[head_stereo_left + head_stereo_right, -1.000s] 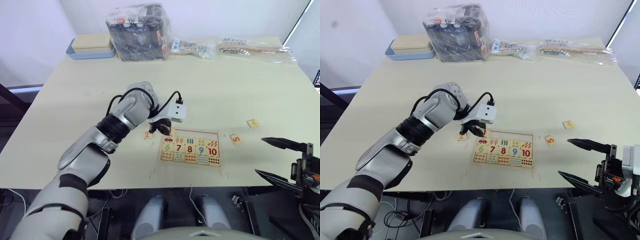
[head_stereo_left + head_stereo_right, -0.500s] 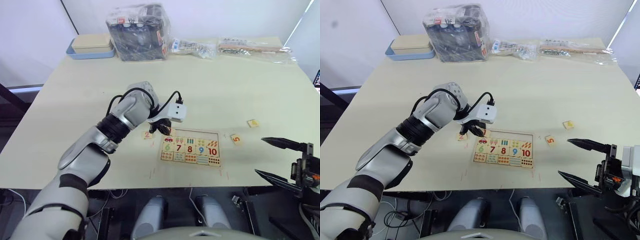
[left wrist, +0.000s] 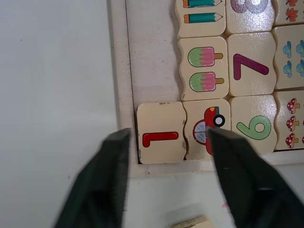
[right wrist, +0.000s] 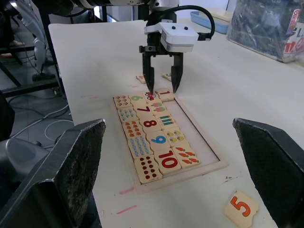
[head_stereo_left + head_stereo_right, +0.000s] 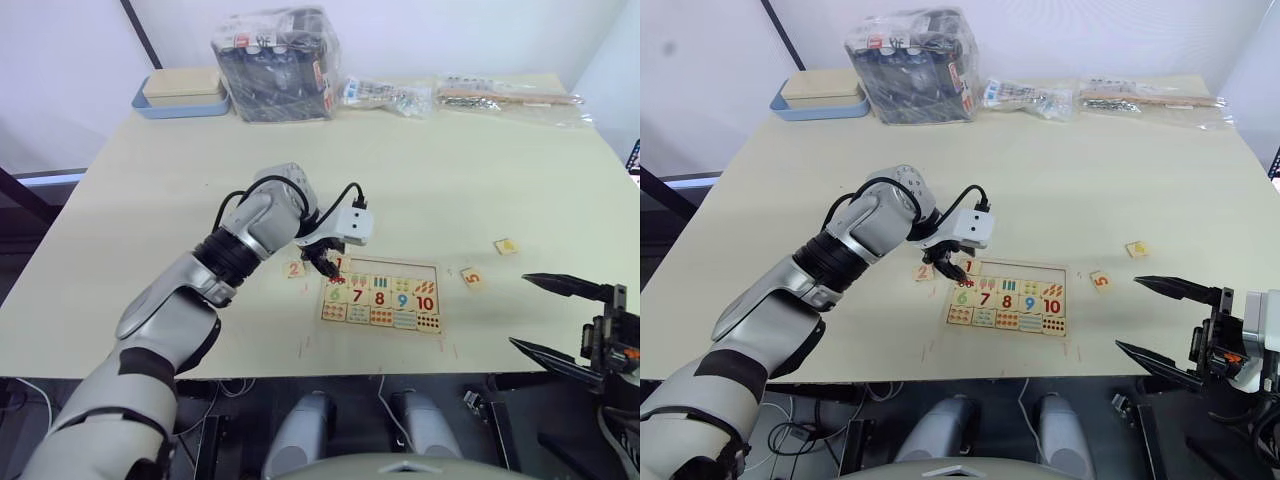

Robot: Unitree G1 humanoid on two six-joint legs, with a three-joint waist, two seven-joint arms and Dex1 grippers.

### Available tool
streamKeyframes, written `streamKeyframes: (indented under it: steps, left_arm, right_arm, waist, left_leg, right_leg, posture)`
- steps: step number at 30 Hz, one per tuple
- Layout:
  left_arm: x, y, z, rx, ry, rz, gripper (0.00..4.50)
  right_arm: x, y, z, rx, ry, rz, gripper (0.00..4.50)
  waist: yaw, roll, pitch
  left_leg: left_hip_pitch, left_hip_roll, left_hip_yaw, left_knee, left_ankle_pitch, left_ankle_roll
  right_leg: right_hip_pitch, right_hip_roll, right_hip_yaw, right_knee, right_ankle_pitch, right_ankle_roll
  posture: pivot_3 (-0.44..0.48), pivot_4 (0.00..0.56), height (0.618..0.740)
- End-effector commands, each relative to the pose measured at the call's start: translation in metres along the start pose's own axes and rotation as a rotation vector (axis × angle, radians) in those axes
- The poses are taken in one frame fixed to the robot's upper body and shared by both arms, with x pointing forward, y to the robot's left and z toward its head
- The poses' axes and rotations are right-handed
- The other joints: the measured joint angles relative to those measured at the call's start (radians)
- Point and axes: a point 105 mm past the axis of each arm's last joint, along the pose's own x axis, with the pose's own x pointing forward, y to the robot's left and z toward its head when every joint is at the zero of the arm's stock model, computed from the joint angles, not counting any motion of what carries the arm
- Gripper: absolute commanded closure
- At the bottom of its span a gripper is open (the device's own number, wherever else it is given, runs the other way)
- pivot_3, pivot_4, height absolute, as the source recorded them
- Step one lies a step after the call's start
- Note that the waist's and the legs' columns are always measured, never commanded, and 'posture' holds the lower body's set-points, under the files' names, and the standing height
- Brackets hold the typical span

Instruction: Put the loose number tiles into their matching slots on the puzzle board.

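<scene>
**One tile seated, four to go**

One tile, the 1 (image 3: 160,139), lies flat in the corner slot of the board (image 5: 381,296), its edge meeting the car picture tile beside it. The other four slots (image 3: 152,57) in that row are bare wood. The board lies on the tabletop (image 5: 450,170) in front of the robot.

The left gripper (image 3: 168,142) hangs just above the 1, fingers open and straddling it without touching; it holds nothing. In the right wrist view its fingertips (image 4: 148,85) stand clear above the board's corner.

The 2 (image 5: 294,268) lies on the tabletop just outside the board's left edge, near the left gripper. The 5 (image 5: 471,278) lies just off the board's right edge, and a further tile (image 5: 506,245) lies farther out to the right; its numeral is too small to read. I cannot place the remaining loose tile.

The right gripper (image 5: 555,317) hovers at the tabletop's near right edge, well apart from the board, fingers wide open and empty.

As I judge it, the placing of the 1 is done and the release is complete. The next move is likely the 2: lift the left gripper clear, shift it out over that tile, close on its edges, and carry it to the empty slot next to the 1. The tile is thin and flat, so the fingers must come down low, and it must be squared to the slot to drop in.
</scene>
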Motion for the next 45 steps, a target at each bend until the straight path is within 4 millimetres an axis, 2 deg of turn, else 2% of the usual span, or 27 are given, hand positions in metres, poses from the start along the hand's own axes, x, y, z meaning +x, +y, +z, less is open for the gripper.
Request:
streamKeyframes:
  steps: [1,5,9,12,15,18,21,22,23,24,32,45]
  left_arm:
    - [-0.008,0.001,0.007,0.033,-0.016,0.013,0.04]
    - [-0.016,0.006,0.005,0.023,-0.028,0.033,0.04]
    - [-0.038,0.022,0.007,0.005,-0.173,0.103,0.04]
    - [-0.041,0.027,0.006,0.022,-0.284,0.127,0.04]
    - [-0.043,0.033,-0.001,-0.056,-0.332,0.114,0.04]
    - [-0.044,0.040,-0.003,-0.061,-0.380,0.154,0.04]
    - [-0.039,0.038,-0.006,-0.032,-0.405,0.149,0.04]
    - [-0.035,0.037,-0.007,-0.023,-0.413,0.142,0.42]
    - [-0.032,0.036,-0.008,-0.013,-0.415,0.141,0.53]
    - [-0.030,0.036,-0.009,-0.004,-0.416,0.147,0.88]
    - [-0.020,0.032,-0.012,0.035,-0.407,0.132,4.48]
    - [-0.013,0.021,-0.013,0.080,-0.387,0.085,4.48]
  right_arm:
    - [-0.001,-0.001,0.006,-0.031,-0.016,-0.003,0.00]
    - [0.000,0.000,0.006,-0.033,-0.017,-0.003,0.00]
    - [-0.001,0.001,0.006,-0.034,-0.017,-0.010,0.00]
    - [0.000,0.001,0.006,-0.036,-0.019,-0.015,0.00]
    - [0.000,0.001,0.006,-0.037,-0.020,-0.020,0.00]
    - [0.000,0.001,0.006,-0.036,-0.021,-0.023,0.00]
    - [0.000,0.002,0.005,-0.034,-0.022,-0.027,0.00]
    - [0.000,0.001,0.005,-0.034,-0.023,-0.029,0.00]
    - [0.000,0.001,0.005,-0.035,-0.022,-0.031,0.00]
    - [0.000,0.000,0.005,-0.035,-0.022,-0.032,0.00]
    - [0.001,0.000,0.005,-0.037,-0.021,-0.035,0.00]
    - [0.002,0.002,0.005,-0.037,-0.023,-0.039,0.00]
  waist:
    - [0.000,0.000,0.000]
    - [0.000,0.000,0.000]
    - [0.000,0.000,0.000]
    - [0.000,0.000,0.000]
    - [0.000,0.000,0.000]
    - [0.000,0.000,0.000]
    - [0.000,0.000,0.000]
    - [0.000,0.000,0.000]
    - [0.000,0.000,0.000]
    - [0.000,0.000,0.000]
    - [0.000,0.000,0.000]
    - [0.000,0.000,0.000]
  left_leg:
    - [0.000,0.000,0.000,0.000,0.000,0.000]
    - [0.000,0.000,0.000,0.000,0.000,0.000]
    - [0.000,0.000,0.000,0.000,0.000,0.000]
    - [0.000,0.000,0.000,0.000,0.000,0.000]
    - [0.000,0.000,0.000,0.000,0.000,0.000]
    - [0.000,0.000,0.000,0.000,0.000,0.000]
    - [0.000,0.000,0.000,0.000,0.000,0.000]
    - [0.000,0.000,0.000,0.000,0.000,0.000]
    - [0.000,0.000,0.000,0.000,0.000,0.000]
    - [0.000,0.000,0.000,0.000,0.000,0.000]
    - [0.000,-0.001,0.000,0.000,0.000,0.000]
    - [0.000,-0.001,0.000,0.000,0.000,0.000]
  right_leg:
    - [0.000,0.000,0.000,0.000,0.000,0.000]
    - [0.000,0.000,0.000,0.000,0.000,0.000]
    - [0.000,0.000,0.000,0.000,0.000,0.000]
    - [0.000,0.000,0.000,0.000,0.000,0.000]
    - [0.000,-0.001,0.000,0.000,0.000,0.000]
    - [0.000,0.000,-0.001,0.000,0.000,0.000]
    - [0.000,0.000,-0.001,0.000,0.000,0.000]
    - [0.000,0.000,-0.001,0.000,0.000,0.000]
    - [0.000,0.000,-0.001,0.000,0.000,0.000]
    - [0.000,0.000,-0.001,0.000,0.000,0.000]
    - [0.000,0.000,0.000,0.000,0.000,0.000]
    - [0.000,0.000,0.000,0.000,0.001,0.000]
  posture:
    - [0.000,0.150,0.740]
    - [0.000,0.150,0.740]
    - [0.000,0.150,0.740]
    - [0.000,0.150,0.740]
    - [0.000,0.150,0.740]
    - [0.000,0.150,0.740]
    - [0.000,0.150,0.740]
    - [0.000,0.150,0.740]
    - [0.000,0.150,0.740]
    - [0.000,0.150,0.740]
    - [0.000,0.150,0.740]
    - [0.000,0.150,0.740]
